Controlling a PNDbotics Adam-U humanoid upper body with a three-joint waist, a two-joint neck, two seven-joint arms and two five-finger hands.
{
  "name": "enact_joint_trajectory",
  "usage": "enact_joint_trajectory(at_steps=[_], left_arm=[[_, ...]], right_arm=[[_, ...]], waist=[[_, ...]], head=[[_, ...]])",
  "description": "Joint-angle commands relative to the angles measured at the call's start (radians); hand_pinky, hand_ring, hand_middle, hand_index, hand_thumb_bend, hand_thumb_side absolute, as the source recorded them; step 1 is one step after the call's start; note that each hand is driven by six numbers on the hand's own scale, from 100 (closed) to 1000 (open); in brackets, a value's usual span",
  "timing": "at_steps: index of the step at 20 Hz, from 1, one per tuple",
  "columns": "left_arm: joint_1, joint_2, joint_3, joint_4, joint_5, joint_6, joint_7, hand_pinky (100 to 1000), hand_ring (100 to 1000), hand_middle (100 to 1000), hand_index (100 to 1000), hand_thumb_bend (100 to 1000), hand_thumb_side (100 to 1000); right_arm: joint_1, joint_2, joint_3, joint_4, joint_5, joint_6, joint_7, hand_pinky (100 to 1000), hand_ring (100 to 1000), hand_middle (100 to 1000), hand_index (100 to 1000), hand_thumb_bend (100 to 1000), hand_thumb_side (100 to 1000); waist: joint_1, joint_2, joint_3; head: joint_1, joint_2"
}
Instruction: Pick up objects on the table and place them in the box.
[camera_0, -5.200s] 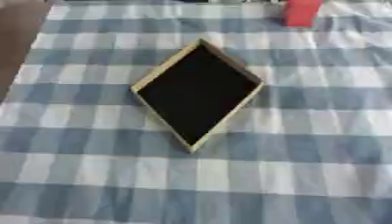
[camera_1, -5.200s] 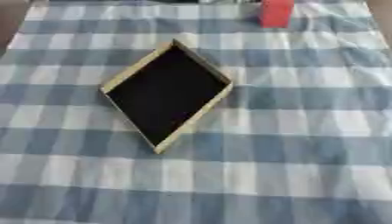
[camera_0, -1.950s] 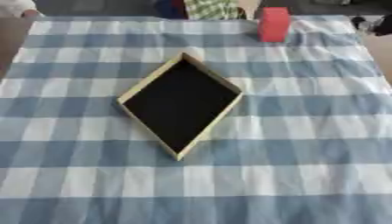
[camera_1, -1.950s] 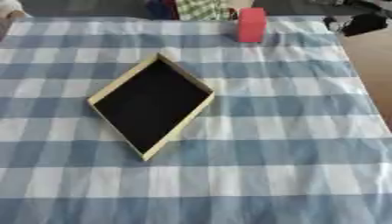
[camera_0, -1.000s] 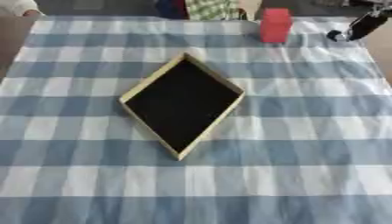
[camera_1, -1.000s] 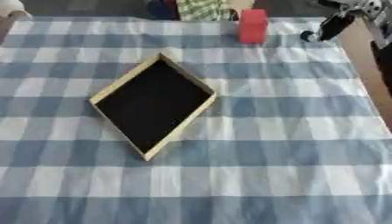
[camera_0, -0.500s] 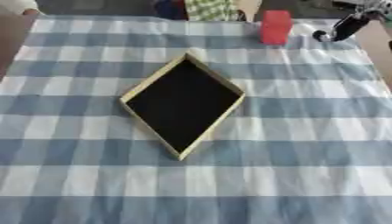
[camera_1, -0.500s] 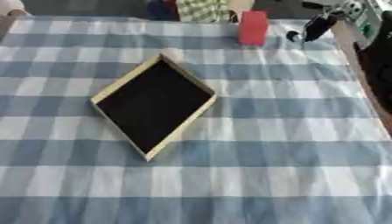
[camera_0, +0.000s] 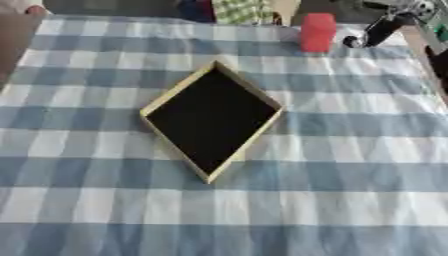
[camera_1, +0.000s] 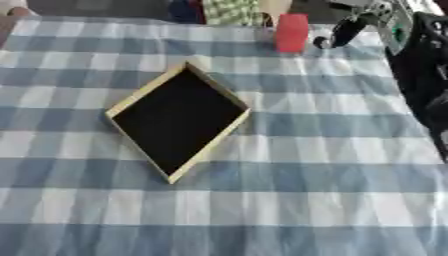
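Blue-and-white checked cloth (camera_0: 350, 150) covered the table, with the wooden box (camera_0: 213, 119) lying near its middle, turned like a diamond, its long axis running from far to near. A red block (camera_0: 317, 32) stood upright at the far edge, beyond the box. Your right hand (camera_0: 378, 30) came in from the upper right, just beside the block and apart from it; whether its fingers were curled, I cannot tell. Nothing lay between hand and block.
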Motion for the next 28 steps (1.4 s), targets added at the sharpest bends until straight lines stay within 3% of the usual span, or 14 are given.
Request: enact_joint_trajectory(at_steps=[1, 15, 20, 28], left_arm=[[-0.008, 0.026, 0.000, -0.014, 0.003, 0.000, -0.002, 675, 665, 589, 627, 100, 738], [-0.010, 0.020, -0.005, -0.014, 0.000, 0.002, -0.008, 676, 666, 589, 625, 100, 738], [-0.012, 0.021, -0.006, -0.014, -0.001, 0.002, -0.011, 676, 665, 588, 624, 100, 738], [-0.019, 0.019, -0.007, -0.014, -0.005, 0.003, -0.015, 676, 665, 588, 623, 100, 740]], right_arm=[[-0.032, -0.014, -0.017, 0.004, 0.025, 0.007, -0.018, 997, 990, 974, 1000, 293, 100], [-0.063, 0.027, -0.045, 0.028, 0.046, 0.136, -0.118, 958, 952, 954, 1000, 322, 100], [-0.073, 0.039, -0.055, 0.043, 0.031, 0.183, -0.105, 958, 955, 961, 1000, 327, 100], [-0.078, 0.047, -0.062, 0.059, 0.021, 0.210, -0.069, 961, 961, 965, 1000, 332, 100]], waist=[[0.001, -0.013, 0.002], [0.004, 0.006, 0.008], [0.002, 0.009, 0.013], [-0.008, 0.021, 0.018]], head=[[-0.009, -0.019], [-0.026, -0.021], [-0.031, -0.024], [-0.033, -0.041]])
